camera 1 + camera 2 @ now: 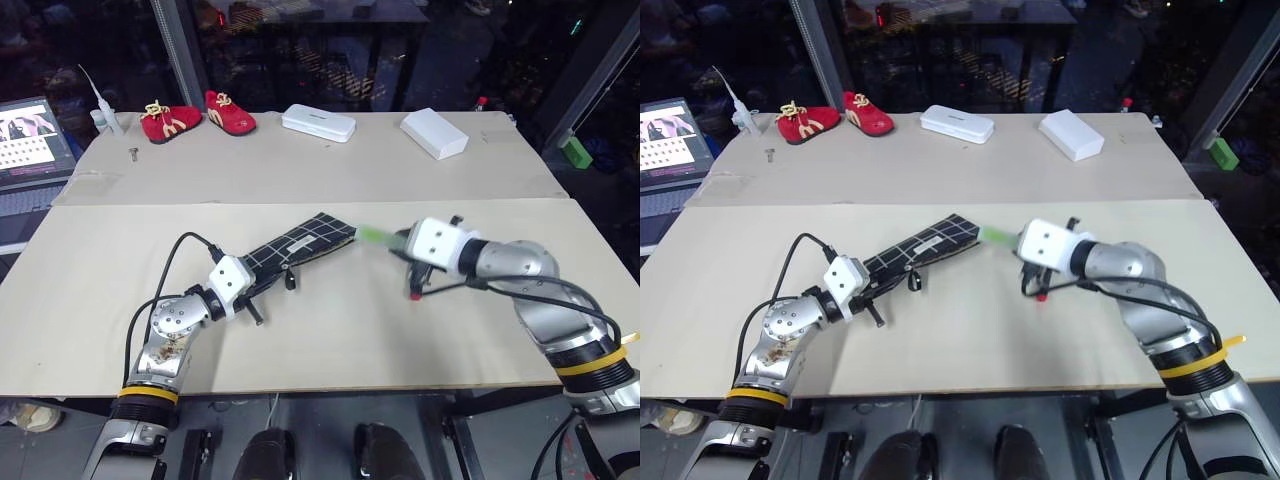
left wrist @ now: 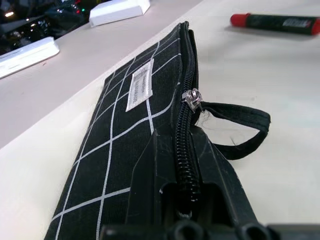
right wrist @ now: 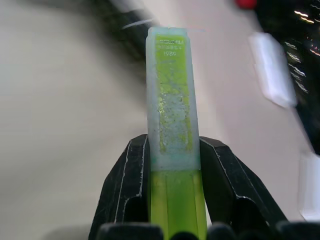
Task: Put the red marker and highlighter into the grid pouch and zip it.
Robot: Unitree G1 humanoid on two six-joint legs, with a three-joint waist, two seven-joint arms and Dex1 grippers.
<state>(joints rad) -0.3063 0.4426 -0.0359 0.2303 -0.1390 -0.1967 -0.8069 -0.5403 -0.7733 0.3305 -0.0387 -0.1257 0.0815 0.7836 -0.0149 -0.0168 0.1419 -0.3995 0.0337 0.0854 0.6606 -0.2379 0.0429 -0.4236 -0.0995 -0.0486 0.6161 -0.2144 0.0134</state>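
Observation:
The grid pouch [image 1: 300, 245], black with white lines and a white label, is held slanted above the table. My left gripper [image 1: 262, 288] is shut on its near end, along the zipper. The zipper slider [image 2: 191, 97] sits partway along, and its black pull loop [image 2: 240, 130] hangs to the side. My right gripper [image 1: 402, 243] is shut on the highlighter [image 1: 372, 236], a lime-green translucent stick whose free end points at the pouch's far end from just short of it. The red marker [image 1: 415, 293] lies on the table under my right wrist, apart from both grippers.
Along the far table stand two red shoes [image 1: 200, 115], two white cases [image 1: 318, 122] [image 1: 434, 132] and a small bottle [image 1: 105, 118]. A laptop [image 1: 30, 140] sits at the far left, a green block [image 1: 575, 150] at the far right. Bare tabletop [image 1: 330, 330] lies in front.

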